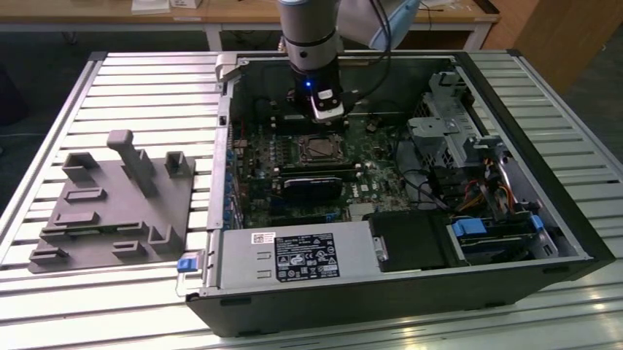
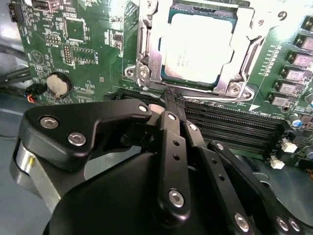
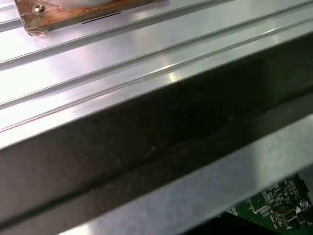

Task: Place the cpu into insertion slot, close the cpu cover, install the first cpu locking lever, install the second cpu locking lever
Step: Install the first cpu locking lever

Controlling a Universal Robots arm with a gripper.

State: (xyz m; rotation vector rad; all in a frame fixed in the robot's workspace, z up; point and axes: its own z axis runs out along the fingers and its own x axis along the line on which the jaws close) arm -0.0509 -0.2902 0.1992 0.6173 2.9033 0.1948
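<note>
Ribbed aluminium table [image 1: 146, 80] carries an open computer case [image 1: 389, 310]. Inside, the gripper [image 2: 168, 98], fingers pinched together and empty, hovers just beside the insertion slot [image 2: 210, 84]. Beyond, the cpu [image 2: 200, 44] sits seated, the cpu cover [image 2: 146, 49] apparently down around it; whether the levers are latched, I cannot tell.

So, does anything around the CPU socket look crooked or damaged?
Nothing stands out. The pale silvery square cpu lies flat and straight, and the thin silvery metal cpu cover frames it evenly.

Workshop: aluminium bench [image 1: 146, 87], opened computer [image 1: 389, 302].
</note>
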